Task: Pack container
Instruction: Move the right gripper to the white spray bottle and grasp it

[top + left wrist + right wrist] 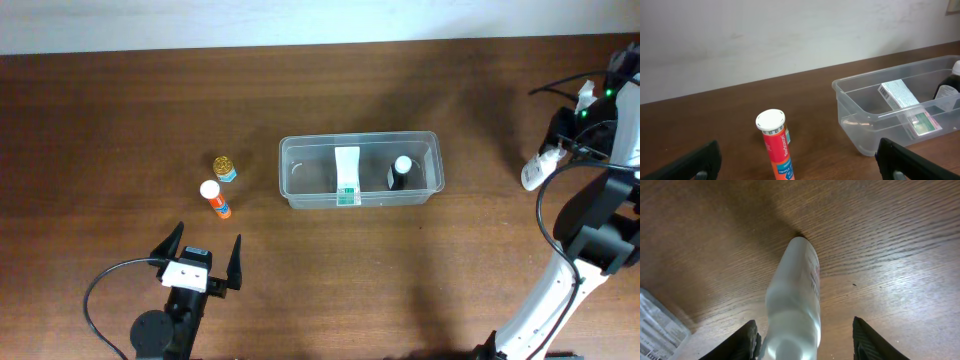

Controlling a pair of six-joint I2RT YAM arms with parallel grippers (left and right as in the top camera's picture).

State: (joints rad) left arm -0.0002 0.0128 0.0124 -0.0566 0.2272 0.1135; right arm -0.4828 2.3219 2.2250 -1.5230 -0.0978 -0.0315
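Note:
The container (290, 150) is a clear plastic bin at the table's middle; it holds a white box (347, 172) and a dark bottle with a white cap (400, 171). In the left wrist view the container (852, 107) stands right of an orange tube with a white cap (776, 145). That orange tube (215, 198) lies left of the bin beside a small gold-capped jar (225, 167). My left gripper (200, 262) is open, just short of the tube. My right gripper (803, 321) is open around a white bottle (797, 285): the left finger touches it, the right finger stands apart.
The white bottle (533, 172) lies near the table's right edge, well right of the bin. A corner of the clear bin shows at the lower left of the right wrist view. A pale wall runs behind the table.

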